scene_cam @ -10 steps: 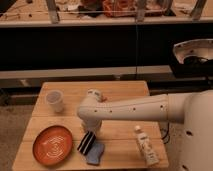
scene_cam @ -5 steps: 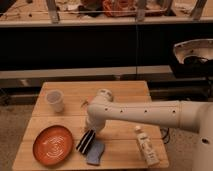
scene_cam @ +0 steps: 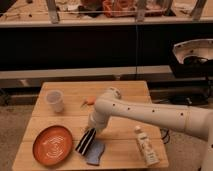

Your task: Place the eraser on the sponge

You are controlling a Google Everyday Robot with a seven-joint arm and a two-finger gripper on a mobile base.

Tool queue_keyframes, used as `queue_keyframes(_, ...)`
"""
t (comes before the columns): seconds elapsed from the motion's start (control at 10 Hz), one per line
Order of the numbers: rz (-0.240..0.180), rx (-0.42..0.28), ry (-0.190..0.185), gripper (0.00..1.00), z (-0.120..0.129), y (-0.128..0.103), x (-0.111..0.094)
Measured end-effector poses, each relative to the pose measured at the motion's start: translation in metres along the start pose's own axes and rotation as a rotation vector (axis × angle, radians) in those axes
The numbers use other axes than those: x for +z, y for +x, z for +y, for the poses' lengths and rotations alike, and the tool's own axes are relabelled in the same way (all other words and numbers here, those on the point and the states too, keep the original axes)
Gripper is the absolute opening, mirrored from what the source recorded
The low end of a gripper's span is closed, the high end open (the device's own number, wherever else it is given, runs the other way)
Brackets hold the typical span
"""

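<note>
Near the front edge of the table, the eraser is held slanted above the table, its upper end in the gripper and its lower end pointing front-left. The sponge sits just right of and in front of it. The two seem to touch or overlap along one edge, but I can't tell whether or not the eraser rests on the sponge.

Jaws: can't tell how far apart they stand, but they most likely have hold of the eraser. The gripper is at the eraser's upper end.

Handling, my read:
- Eraser: stiff block, light, probably grippy. Best held across the narrow width near mid-length; an end grip would let it swing.
- Sponge: soft and light, and likely to slide or tip if pushed sideways. The eraser is about as long as the sponge, so line up the long axes or it overhangs and may tip off.

Surface and room:
- Flat wooden table, nothing to stop sliding.
- Orange plate is just left of the eraser, tight on that side.
- White bottle lies to the right, apart from the sponge.
- Cup and a small orange item sit at the back, well apart.
- The arm comes in from the right, over the middle of the table.
</note>
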Motion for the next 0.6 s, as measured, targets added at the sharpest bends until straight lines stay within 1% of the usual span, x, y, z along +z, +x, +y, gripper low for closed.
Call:
queue_keyframes(0.1, -0.044, -0.022, -0.002, 0.04, 0.0, -0.004, 0.0)
queue_keyframes(0.2, -0.085, -0.047, -0.023, 0.04, -0.001, -0.008, 0.001)
queue_keyframes(0.3, -0.115, -0.071, -0.052, 0.04, -0.003, -0.011, 0.003)
queue_keyframes(0.4, -0.14, -0.095, -0.084, 0.04, -0.004, -0.014, 0.006)
queue_keyframes(0.6, -0.172, -0.116, -0.138, 0.04, -0.002, -0.019, 0.014)
